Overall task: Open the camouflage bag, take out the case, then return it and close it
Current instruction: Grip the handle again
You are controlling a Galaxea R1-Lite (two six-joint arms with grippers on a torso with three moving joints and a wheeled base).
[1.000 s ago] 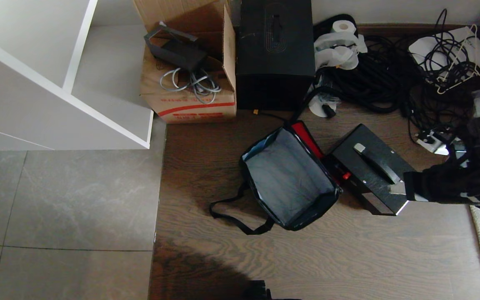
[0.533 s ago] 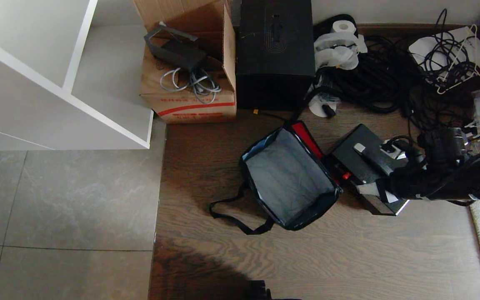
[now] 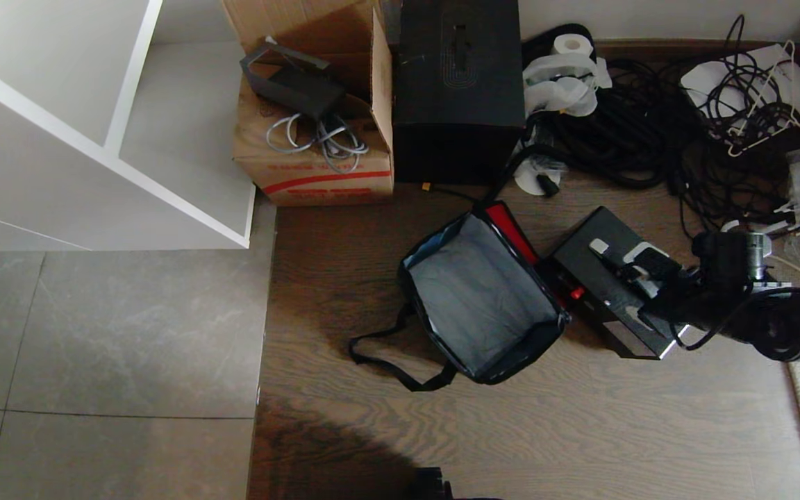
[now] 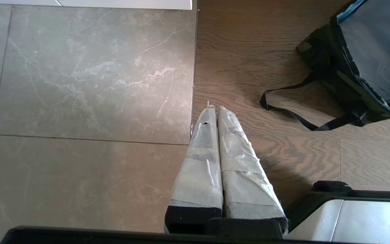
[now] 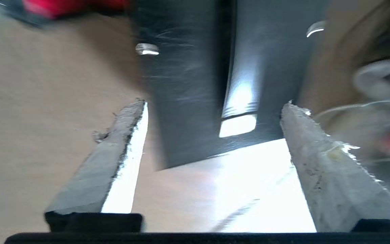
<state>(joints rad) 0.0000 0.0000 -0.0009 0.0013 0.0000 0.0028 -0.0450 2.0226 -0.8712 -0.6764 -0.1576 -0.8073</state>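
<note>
The left pincer (image 4: 214, 112) hangs with its tips together over the floor seam, well apart from the work. The camouflage bag (image 3: 483, 298) lies open and empty on the floor. Just beside it, on its right, the case (image 3: 598, 281) stands handle-up, its long axis diagonal; the right pincer (image 3: 632, 267), tips apart, hovers over that handle, so the right arm is nearer.

The right arm (image 3: 754, 319) reaches in from the right side, wrist bent, its right gripper (image 5: 215, 108) with fingers (image 5: 320, 159) spread wide apart. The left gripper (image 4: 215, 112) points downward, fingers pressed together.
</note>
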